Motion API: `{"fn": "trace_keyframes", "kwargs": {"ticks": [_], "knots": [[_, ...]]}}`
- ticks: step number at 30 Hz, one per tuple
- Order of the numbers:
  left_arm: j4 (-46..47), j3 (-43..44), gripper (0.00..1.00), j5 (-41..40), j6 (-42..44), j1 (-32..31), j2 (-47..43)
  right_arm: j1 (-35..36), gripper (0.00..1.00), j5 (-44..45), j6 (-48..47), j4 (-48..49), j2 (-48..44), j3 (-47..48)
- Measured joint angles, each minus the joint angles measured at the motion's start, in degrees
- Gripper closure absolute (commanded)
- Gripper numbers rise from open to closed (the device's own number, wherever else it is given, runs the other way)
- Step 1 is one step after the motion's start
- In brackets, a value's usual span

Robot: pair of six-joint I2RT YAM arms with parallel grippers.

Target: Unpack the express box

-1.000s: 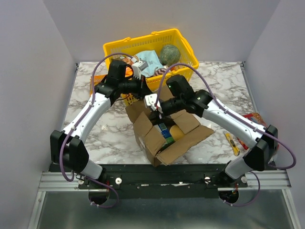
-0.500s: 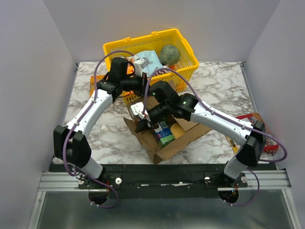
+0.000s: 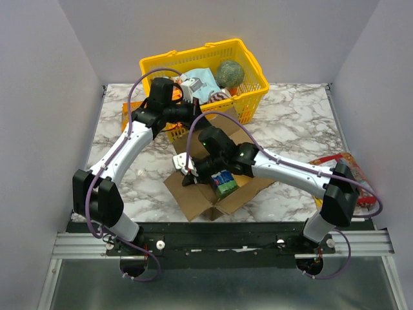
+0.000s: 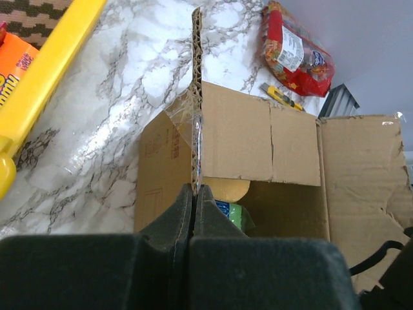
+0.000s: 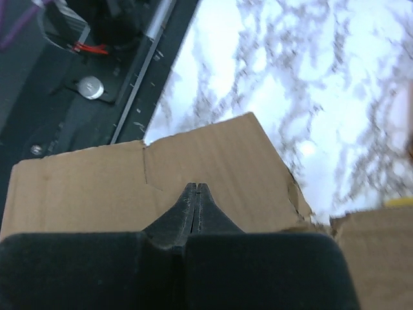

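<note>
The express box (image 3: pixel 195 201), brown cardboard with its flaps spread, stands at the table's middle front. A green and blue carton (image 3: pixel 224 183) shows inside it. My left gripper (image 3: pixel 195 120) is at the box's far side; in the left wrist view it (image 4: pixel 195 188) is shut on the edge of an upright flap (image 4: pixel 197 97). A yellow round item (image 4: pixel 229 189) lies inside behind the carton. My right gripper (image 3: pixel 188 174) is over the near-left flap; in the right wrist view it (image 5: pixel 195 187) is shut, with nothing between the pads, against that flap (image 5: pixel 97 187).
A yellow plastic basket (image 3: pixel 253 79) with a green ball (image 3: pixel 229 73) and a light blue packet (image 3: pixel 201 82) stands at the back. An orange snack box (image 4: pixel 13 68) lies by it. A red snack bag (image 4: pixel 295 46) and a yellow knife (image 4: pixel 279 95) lie at the right.
My right arm has swung left and toward the front, from above the box's middle to its near-left flap. That flap has been pushed outward. My left gripper stays on the far flap.
</note>
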Motion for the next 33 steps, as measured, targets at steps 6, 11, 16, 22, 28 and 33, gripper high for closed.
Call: {"fn": "trace_keyframes", "kwargs": {"ticks": [6, 11, 16, 22, 28, 33], "knots": [[1.77, -1.79, 1.00, -0.35, -0.76, 0.09, -1.62, -0.24, 0.98, 12.09, 0.70, 0.48, -6.27, -0.42], [1.99, -3.89, 1.00, -0.33, -0.81, 0.07, -3.17, -2.45, 0.94, 20.76, 1.90, 2.99, -12.50, -0.98], [2.60, -5.22, 1.00, -0.33, -0.92, 0.07, -4.44, -5.09, 0.93, 25.14, 5.88, 5.25, -14.14, -7.74], [3.37, -6.23, 1.00, -0.33, -1.55, 0.07, -5.11, -7.28, 0.66, 26.27, 11.87, 2.80, -10.12, -14.16], [4.79, -7.06, 1.00, -0.39, -2.36, 0.09, -5.16, -6.86, 0.00, 24.11, 21.33, 1.29, -8.11, -15.08], [5.14, -7.17, 1.00, -0.39, -2.86, -0.02, -5.14, -6.91, 0.00, 24.70, 31.06, 0.24, -6.60, -15.96]]}}
